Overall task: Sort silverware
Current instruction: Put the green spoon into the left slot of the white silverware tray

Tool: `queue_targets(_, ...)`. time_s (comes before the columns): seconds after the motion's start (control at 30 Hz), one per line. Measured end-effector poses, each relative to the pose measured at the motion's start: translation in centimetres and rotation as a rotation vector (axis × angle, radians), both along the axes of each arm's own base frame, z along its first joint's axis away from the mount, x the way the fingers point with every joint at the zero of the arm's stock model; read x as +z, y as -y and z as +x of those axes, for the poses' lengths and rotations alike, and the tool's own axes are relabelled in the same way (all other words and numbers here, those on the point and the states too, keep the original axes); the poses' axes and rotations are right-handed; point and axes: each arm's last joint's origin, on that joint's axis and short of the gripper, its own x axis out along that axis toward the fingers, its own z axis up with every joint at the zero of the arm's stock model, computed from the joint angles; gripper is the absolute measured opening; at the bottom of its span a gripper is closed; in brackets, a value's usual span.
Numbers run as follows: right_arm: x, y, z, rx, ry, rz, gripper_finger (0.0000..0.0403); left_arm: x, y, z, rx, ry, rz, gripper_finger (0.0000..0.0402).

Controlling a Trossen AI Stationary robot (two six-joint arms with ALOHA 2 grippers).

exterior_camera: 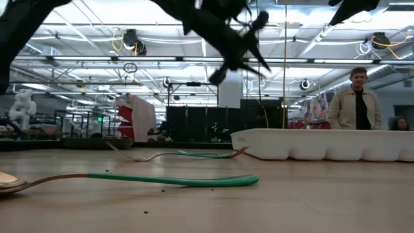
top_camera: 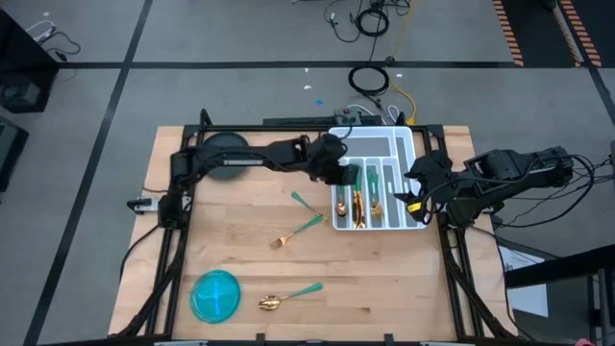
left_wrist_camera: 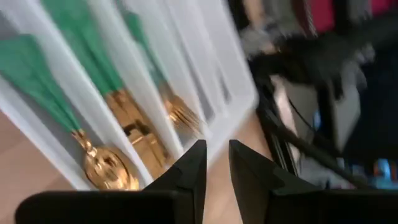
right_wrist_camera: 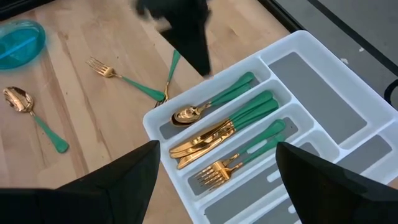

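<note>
The white tray (top_camera: pixel 384 144) stands at the table's far right. It holds silverware with gold heads and green handles: spoons, knives (right_wrist_camera: pixel 217 130) and forks (right_wrist_camera: pixel 242 152), each kind in its own slot. Two forks (top_camera: pixel 306 213) lie crossed on the wood left of the tray, and a spoon (top_camera: pixel 288 296) lies near the front edge. My left gripper (left_wrist_camera: pixel 216 158) hovers over the tray's left side, its fingers a little apart with nothing between them. My right gripper (right_wrist_camera: pixel 214 180) hangs wide open above the tray's right side.
A round blue bowl (top_camera: pixel 216 293) sits at the front left, beside the loose spoon. The tray's far compartments (right_wrist_camera: pixel 311 68) hold no silverware. The crossed forks lie between the bowl and the tray. A person (exterior_camera: pixel 356 100) stands beyond the table's far side.
</note>
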Motion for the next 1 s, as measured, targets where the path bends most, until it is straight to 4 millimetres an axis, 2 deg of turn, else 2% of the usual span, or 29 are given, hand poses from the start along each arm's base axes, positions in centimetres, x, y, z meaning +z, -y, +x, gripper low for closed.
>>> queue_targets(0.23, 0.0, 0.0, 0.0, 0.002, 0.005, 0.006, 0.0313, 7.9, 1.6, -4.9, -0.205, 0.115, 0.191, 0.0075)
queue_targets(0.43, 0.1, -0.1, 0.2, 0.013, 0.02, 0.025, 0.0313, 13.5, 4.0, -9.9, -0.218, 0.174, 0.335, 0.0074)
queue_targets(0.77, 0.4, -0.2, 0.5, 0.013, 0.064, 0.038, 0.0313, 18.8, 7.9, -15.7, -0.272, 0.328, 0.42, 0.0074)
queue_targets(1.0, 0.4, -0.2, 0.5, 0.007, 0.07, 0.044, 0.0313, 19.9, 11.4, -19.0, -0.382, 0.31, 0.571, 0.0074)
